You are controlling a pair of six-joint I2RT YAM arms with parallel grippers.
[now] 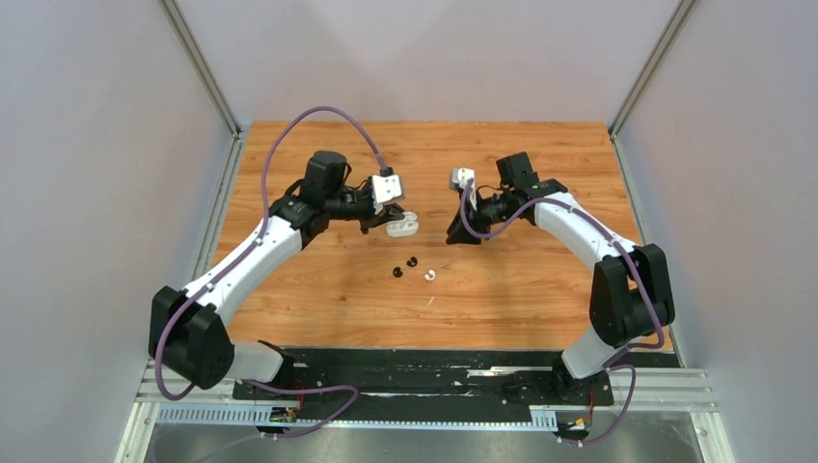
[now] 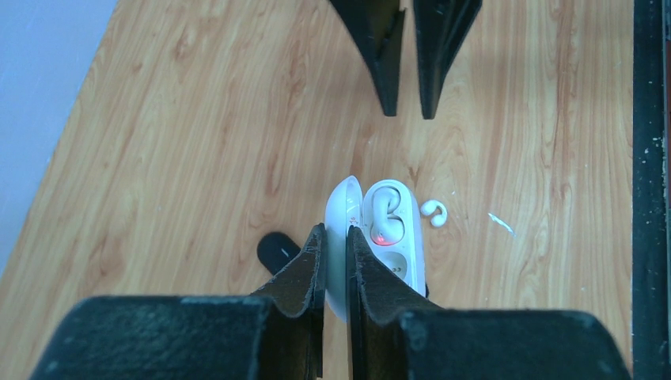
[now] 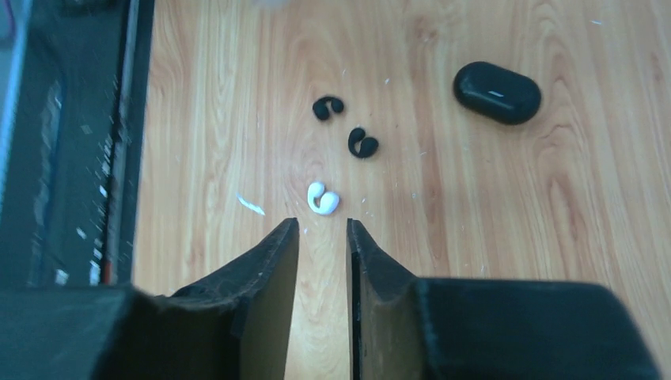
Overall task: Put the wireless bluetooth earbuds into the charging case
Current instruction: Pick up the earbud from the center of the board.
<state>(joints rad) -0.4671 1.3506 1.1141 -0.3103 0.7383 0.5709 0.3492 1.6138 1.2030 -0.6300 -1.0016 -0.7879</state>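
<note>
A white charging case (image 2: 396, 237) hangs open above the table, and my left gripper (image 2: 335, 231) is shut on its raised lid (image 2: 345, 207). One white earbud (image 2: 385, 212) sits in the case's upper slot with a red light at its lower end; the slot below it is empty. A second white earbud (image 3: 322, 198) lies on the wood just beyond my right gripper (image 3: 323, 224), which is open with nothing between its fingers. Two black earbuds (image 3: 327, 107) (image 3: 362, 143) lie a little farther off. From above, the held case (image 1: 405, 228) faces the right gripper (image 1: 461, 234) across a small gap.
A closed black charging case (image 3: 497, 92) lies on the wooden table (image 1: 540, 289), partly under the held white case. A small white scrap (image 3: 251, 206) lies near the loose white earbud. Black rails (image 1: 424, 362) run along the table's near edge.
</note>
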